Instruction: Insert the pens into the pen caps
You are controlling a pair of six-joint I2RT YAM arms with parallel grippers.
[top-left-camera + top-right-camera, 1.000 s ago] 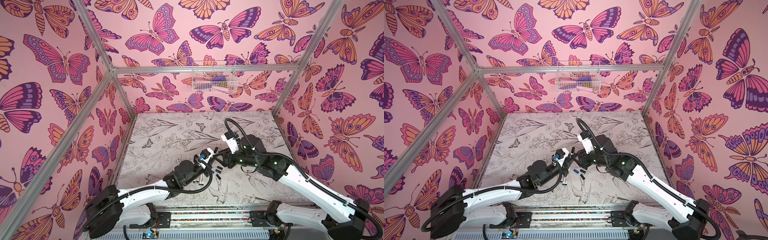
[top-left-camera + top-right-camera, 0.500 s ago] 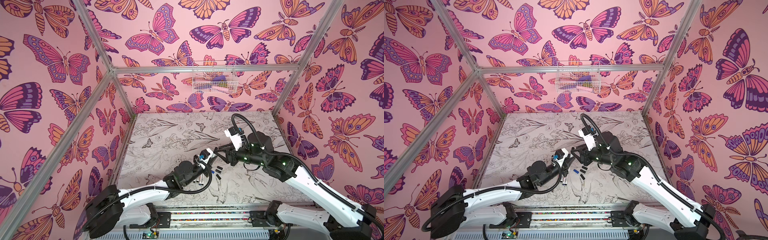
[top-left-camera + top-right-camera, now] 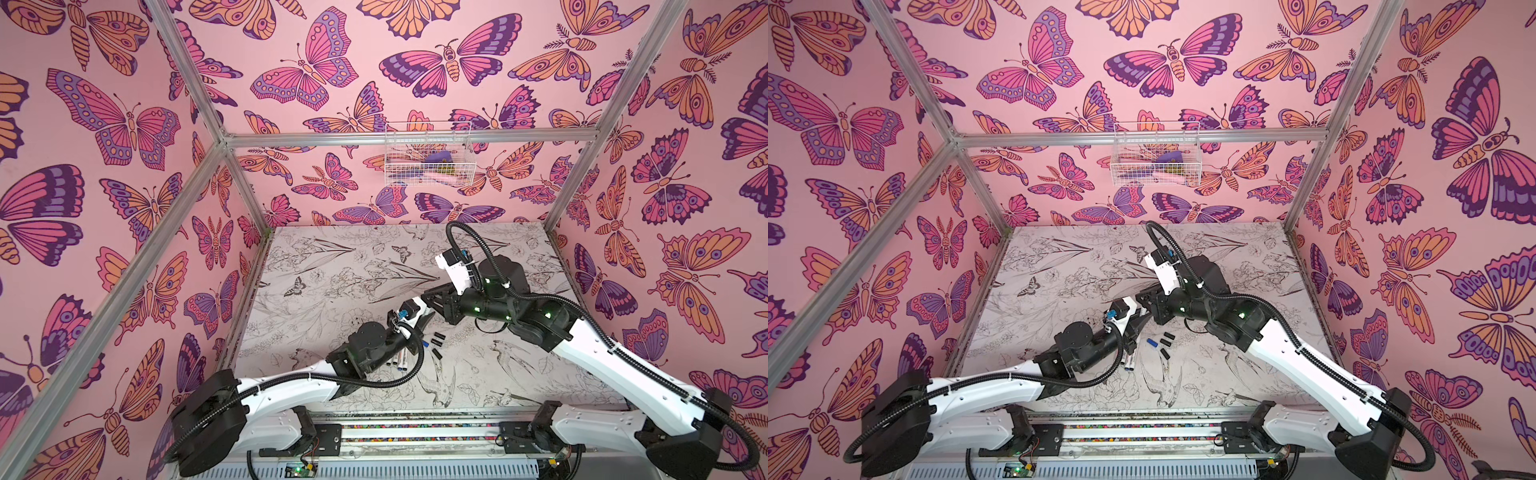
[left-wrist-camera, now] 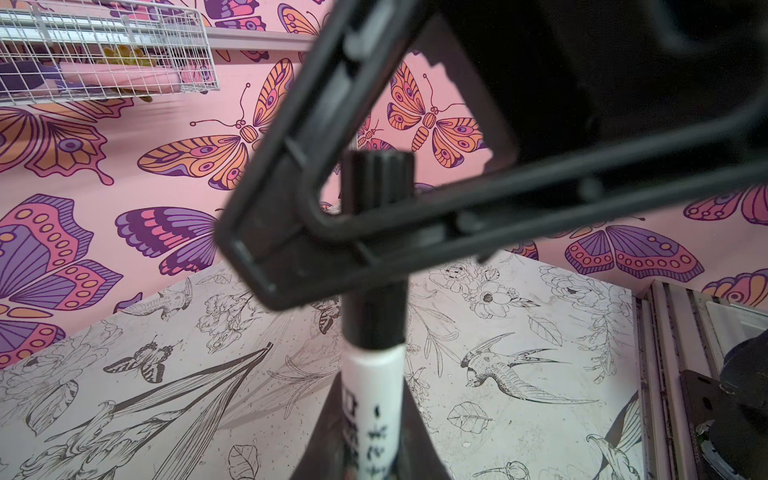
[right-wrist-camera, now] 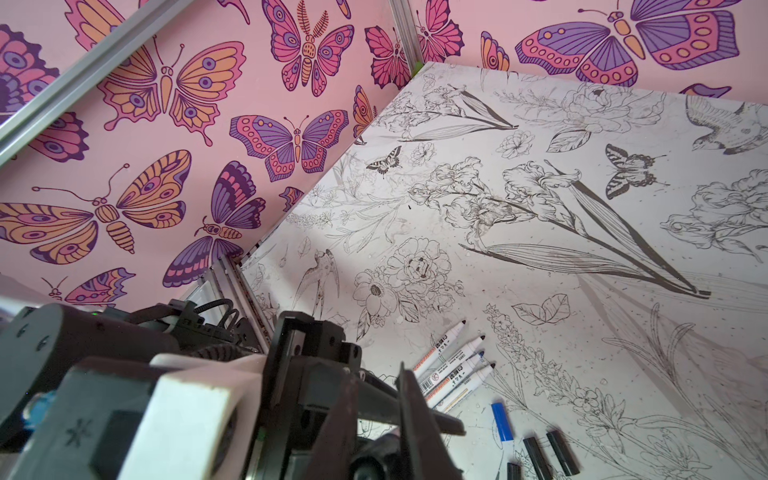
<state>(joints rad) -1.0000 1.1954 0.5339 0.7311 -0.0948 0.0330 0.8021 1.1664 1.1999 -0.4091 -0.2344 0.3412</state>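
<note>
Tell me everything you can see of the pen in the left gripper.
The pen has a slim white barrel, plastic by its look, with black print along it. A black cap with a ribbed end sits over its tip, so the tip is hidden. It is held off the table, clamped by the barrel between the left fingers, cap end pointing away from them. The right fingers cross the cap and look shut on it.
</note>
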